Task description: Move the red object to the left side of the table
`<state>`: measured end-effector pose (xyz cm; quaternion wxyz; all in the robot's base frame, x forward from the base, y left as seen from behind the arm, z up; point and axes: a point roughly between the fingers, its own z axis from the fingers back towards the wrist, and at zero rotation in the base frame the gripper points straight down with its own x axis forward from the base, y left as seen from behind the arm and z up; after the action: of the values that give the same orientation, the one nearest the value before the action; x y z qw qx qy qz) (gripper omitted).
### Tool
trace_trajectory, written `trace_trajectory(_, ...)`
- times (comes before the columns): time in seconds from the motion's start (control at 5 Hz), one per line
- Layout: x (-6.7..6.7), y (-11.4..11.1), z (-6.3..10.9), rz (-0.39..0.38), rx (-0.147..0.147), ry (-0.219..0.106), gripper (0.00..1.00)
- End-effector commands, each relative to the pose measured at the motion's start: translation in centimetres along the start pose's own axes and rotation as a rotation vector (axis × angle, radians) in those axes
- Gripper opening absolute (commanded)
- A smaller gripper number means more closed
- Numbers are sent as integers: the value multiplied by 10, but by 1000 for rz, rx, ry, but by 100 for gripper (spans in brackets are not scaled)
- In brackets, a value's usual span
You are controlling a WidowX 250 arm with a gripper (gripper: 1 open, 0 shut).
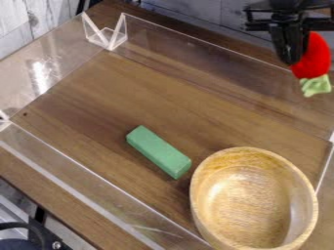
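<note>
One gripper [295,54] clamped on red object [313,51], above table [117,98] nr far-right corner.

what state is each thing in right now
gripper: shut on the red object
red object: held in the fingers at the far right, green leafy end down
green block: lying flat on the table, nothing touching it
wooden bowl: upright, empty, near right corner
</note>
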<state>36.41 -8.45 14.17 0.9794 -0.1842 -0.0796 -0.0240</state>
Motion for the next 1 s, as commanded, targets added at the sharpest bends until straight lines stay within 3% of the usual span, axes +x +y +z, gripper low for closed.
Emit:
trace_trajectory(0.0, 9, -3, 22, -29, -14, -58, 0)
trace_trajectory(0.4, 13, -1, 28, -39, -28, -55, 0)
trace_trajectory(0.8, 12, -5, 21, -51, -38, -45, 0)
